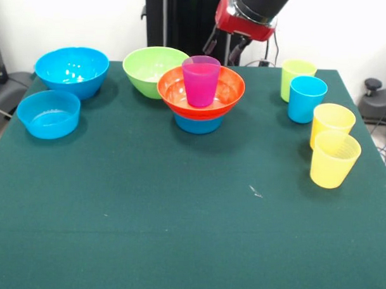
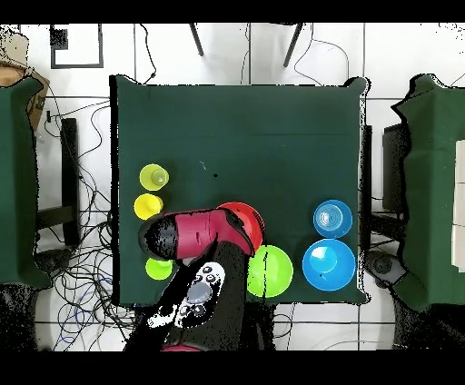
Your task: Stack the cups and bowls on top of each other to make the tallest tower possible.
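Tower, back middle of table: small blue bowl, orange bowl, purple cup; three stacked. Unstacked: green bowl touching behind-left; two blue bowls far left; four cups right. Gripper behind tower, open and empty.

The table is covered in dark green cloth, matt and faintly napped, with a few pale specks of lint. The bowls look like glossy plastic: the large blue bowl and the lime green bowl carry bright highlights, as does the wide orange bowl. The purple cup is smooth translucent plastic. The two yellow cups look smooth and slightly translucent. The arm's red casing is shiny and hard.
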`<state>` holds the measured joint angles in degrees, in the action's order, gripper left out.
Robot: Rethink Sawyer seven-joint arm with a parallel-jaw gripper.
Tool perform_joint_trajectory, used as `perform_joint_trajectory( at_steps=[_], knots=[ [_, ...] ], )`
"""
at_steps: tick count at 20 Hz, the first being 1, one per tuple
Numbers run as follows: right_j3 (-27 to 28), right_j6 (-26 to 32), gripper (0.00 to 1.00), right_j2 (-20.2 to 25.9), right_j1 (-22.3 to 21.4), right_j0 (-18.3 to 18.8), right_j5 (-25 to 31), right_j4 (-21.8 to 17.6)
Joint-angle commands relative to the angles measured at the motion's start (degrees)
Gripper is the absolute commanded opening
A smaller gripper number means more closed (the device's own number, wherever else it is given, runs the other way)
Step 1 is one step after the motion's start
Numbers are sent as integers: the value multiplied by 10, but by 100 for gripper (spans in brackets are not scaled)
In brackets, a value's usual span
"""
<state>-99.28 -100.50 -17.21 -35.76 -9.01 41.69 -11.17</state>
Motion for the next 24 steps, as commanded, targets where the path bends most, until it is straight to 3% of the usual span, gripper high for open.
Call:
perform_joint_trajectory(
  at_steps=[1,7,12,17,24],
  knots=[
    [35,-51,100,39,-12,11,84,18],
    [51,-33,100,37,-34,19,121,7],
    [65,23,100,41,-56,44,142,-22],
    [106,62,100,65,-72,73,187,-18],
    [150,83,100,114,-100,112,172,3]
  ],
)
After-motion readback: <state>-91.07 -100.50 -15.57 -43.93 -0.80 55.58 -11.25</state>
